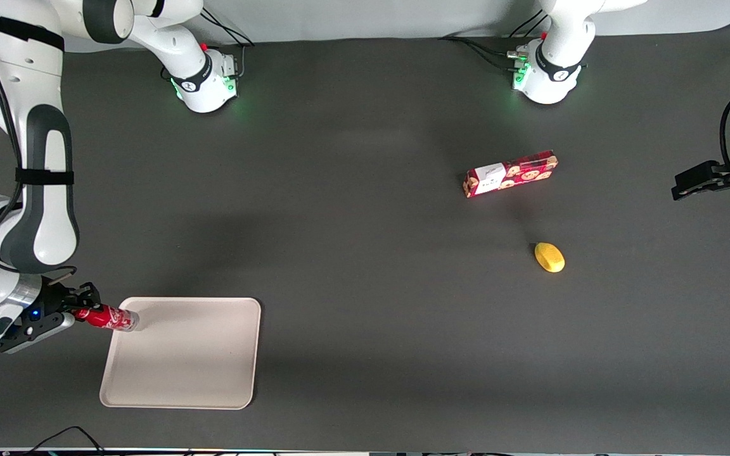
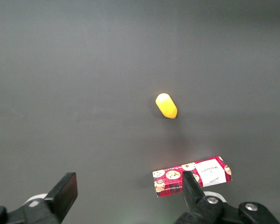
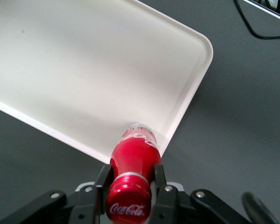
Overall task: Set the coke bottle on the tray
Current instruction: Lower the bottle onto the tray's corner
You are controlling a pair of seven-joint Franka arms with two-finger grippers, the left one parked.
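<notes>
1. The tray (image 1: 194, 361) lies near the bench's front edge, toward the working arm's end, nothing resting flat on it.
2. The coke bottle (image 1: 106, 317) hangs tilted over the tray's corner farthest from the front camera, the jaws of the gripper (image 1: 78, 308) pinching it below the cap.
3. Judged step: carrying in. Next calls for moving inward, lowering, then releasing.
4. Farther off lie a lemon (image 1: 549, 257) and cookie box (image 1: 511, 173).

I'm seeing my black gripper (image 3: 130, 179) on the red, white-lettered coke bottle (image 3: 134, 156), over a beige tray (image 1: 194, 354), with a red cookie-patterned box (image 1: 509, 174) and yellow lemon (image 1: 549, 257) on dark grey.
</notes>
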